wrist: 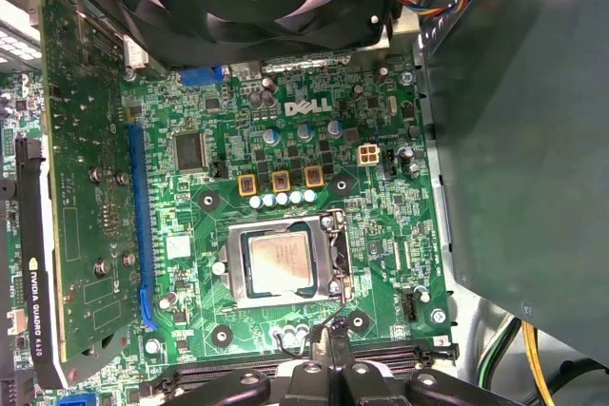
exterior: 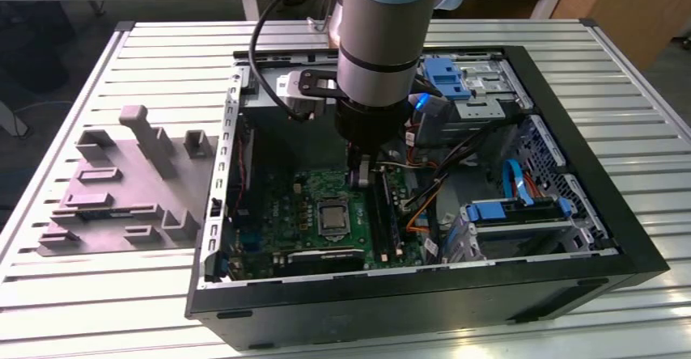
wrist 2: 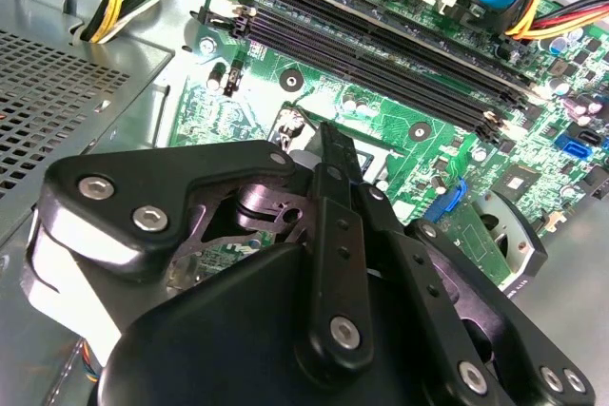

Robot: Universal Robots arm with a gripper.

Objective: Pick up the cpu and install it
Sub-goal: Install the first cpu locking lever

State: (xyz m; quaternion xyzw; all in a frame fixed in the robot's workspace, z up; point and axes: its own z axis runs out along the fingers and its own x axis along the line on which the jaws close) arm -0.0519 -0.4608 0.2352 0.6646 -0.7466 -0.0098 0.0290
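Cpu (wrist: 278,265) seated in socket; hand (wrist: 328,354) shut, empty, just beside.

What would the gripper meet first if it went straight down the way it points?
Probably the green circuit board beside the memory slots. The gripper hangs just past the cpu in its socket, though depth is unclear.

We see a silvery-grey cpu (wrist: 278,263) on a green motherboard (wrist: 381,225), a black gripper (wrist 2: 328,173), blue drive brackets (exterior: 445,78).
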